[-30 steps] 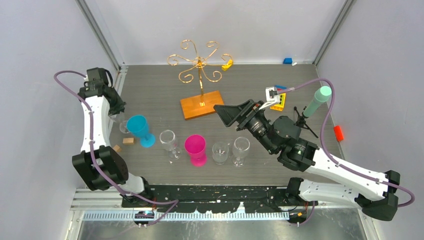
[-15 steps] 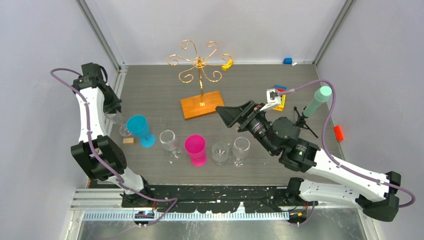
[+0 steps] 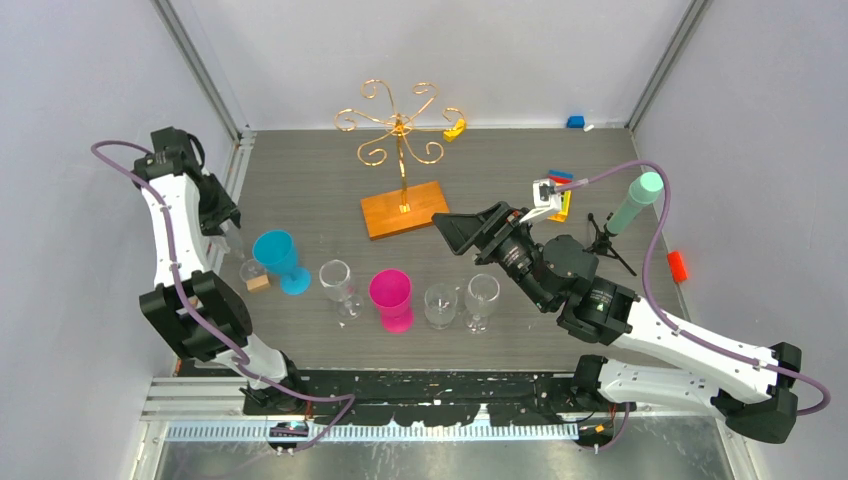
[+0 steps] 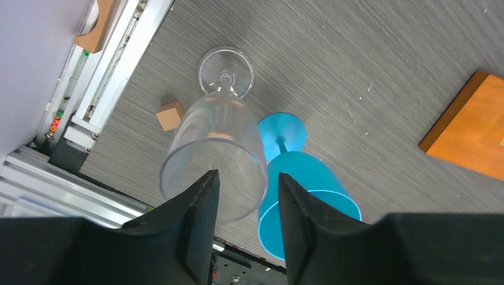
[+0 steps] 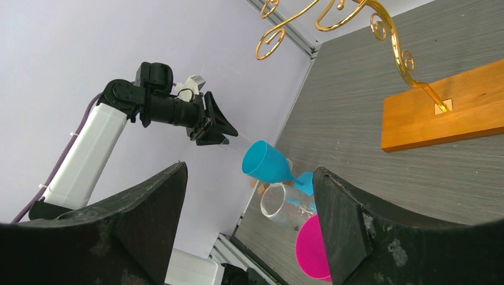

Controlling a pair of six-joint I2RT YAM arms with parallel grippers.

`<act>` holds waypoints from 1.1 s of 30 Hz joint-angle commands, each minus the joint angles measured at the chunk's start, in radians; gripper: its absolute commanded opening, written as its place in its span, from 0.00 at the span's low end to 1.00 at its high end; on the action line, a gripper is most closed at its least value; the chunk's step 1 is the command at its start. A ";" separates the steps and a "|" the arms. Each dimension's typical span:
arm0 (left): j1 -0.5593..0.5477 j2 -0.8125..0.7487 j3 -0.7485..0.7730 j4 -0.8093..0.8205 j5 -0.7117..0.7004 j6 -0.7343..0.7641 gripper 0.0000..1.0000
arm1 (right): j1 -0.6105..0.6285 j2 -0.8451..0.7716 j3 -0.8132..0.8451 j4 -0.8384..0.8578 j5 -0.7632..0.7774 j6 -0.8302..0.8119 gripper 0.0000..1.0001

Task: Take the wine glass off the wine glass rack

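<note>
I am looking down past the left gripper (image 4: 246, 180), which is hanging over the left side of the table (image 4: 368, 53). Its two black fingers (image 4: 199, 225) are standing apart and are not squeezing anything. Right under them the clear wine glass (image 4: 211, 139) is standing on its foot on the table, mouth up. One side of its rim is showing in the gap between the fingers, and I am not seeing it touch either one. The left finger is hiding a bit of the rim.

A blue glass (image 4: 315, 190) is standing just beside the wine glass. A small wooden block (image 4: 170, 114) is lying near its foot on the other side.

The wine glass rack (image 3: 403, 210) is standing at the back middle of the table, well apart from the wine glass. Its thin gold post is rising from an orange-brown wooden base, with curly arms spreading out on top.

The right gripper (image 5: 249, 172) is hovering near the right end of that base. Its fingers are spread wide with nothing between them.

Along the front, a second clear glass (image 3: 338, 283), a pink glass (image 3: 390, 295) and two more clear glasses (image 3: 440, 303) are standing in a row. A small black tripod (image 3: 603, 238) is holding a pale green tube on the right.
</note>
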 commanded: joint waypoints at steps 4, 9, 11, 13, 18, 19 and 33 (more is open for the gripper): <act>0.010 0.001 0.124 -0.035 0.006 0.010 0.59 | 0.004 -0.019 0.010 0.014 0.047 0.004 0.82; 0.009 -0.008 0.241 -0.089 0.056 0.013 0.81 | 0.003 -0.032 0.014 -0.005 0.068 -0.006 0.82; 0.009 -0.011 0.289 -0.122 0.075 0.013 0.97 | 0.004 -0.039 0.022 -0.028 0.080 -0.016 0.82; 0.010 -0.018 0.343 -0.157 0.086 0.008 1.00 | 0.004 -0.046 0.036 -0.067 0.099 -0.030 0.82; 0.007 -0.068 0.440 -0.212 0.111 -0.011 1.00 | 0.004 -0.058 0.106 -0.238 0.211 -0.091 0.85; 0.001 -0.087 0.444 -0.209 0.126 -0.004 1.00 | 0.004 -0.063 0.116 -0.265 0.230 -0.113 0.86; -0.225 -0.544 0.203 -0.078 0.123 0.035 1.00 | 0.002 -0.190 0.309 -0.621 0.580 -0.355 0.94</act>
